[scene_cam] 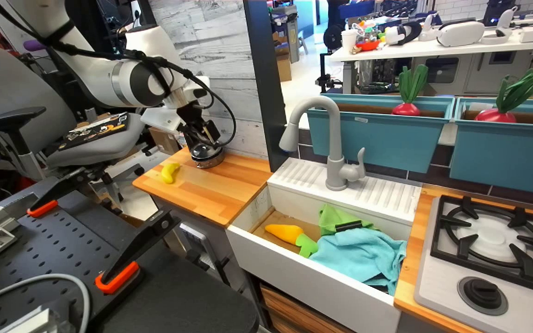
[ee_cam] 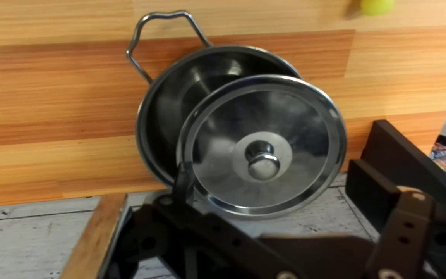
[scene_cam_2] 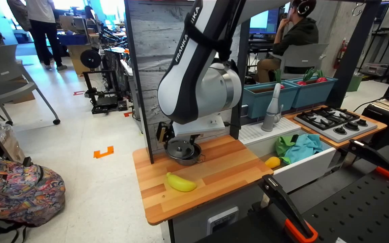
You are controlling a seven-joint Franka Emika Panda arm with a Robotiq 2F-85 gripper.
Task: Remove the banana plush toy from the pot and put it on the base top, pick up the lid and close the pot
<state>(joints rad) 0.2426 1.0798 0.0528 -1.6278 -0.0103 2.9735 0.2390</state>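
The yellow banana plush toy (scene_cam: 169, 173) lies on the wooden base top (scene_cam_2: 228, 172) in both exterior views (scene_cam_2: 181, 183); its tip shows in the wrist view (ee_cam: 378, 6). The steel pot (ee_cam: 168, 104) stands near the grey panel, also in an exterior view (scene_cam_2: 189, 161). Its visible inside is bare. The steel lid (ee_cam: 223, 124) with a round knob lies tilted and off-centre over the pot, covering part of its opening (scene_cam_2: 180, 150). My gripper (ee_cam: 277, 180) is wide open beside the lid, fingers either side. One finger overlaps the lid's rim in view; I cannot tell if they touch.
The grey wood-patterned panel (scene_cam_2: 157, 67) stands right behind the pot. A sink (scene_cam: 312, 282) with a plush vegetable (scene_cam: 285, 232) and cloths (scene_cam: 359, 252) adjoins the base top. A faucet (scene_cam: 336, 143) and a stove (scene_cam: 498, 240) stand further along.
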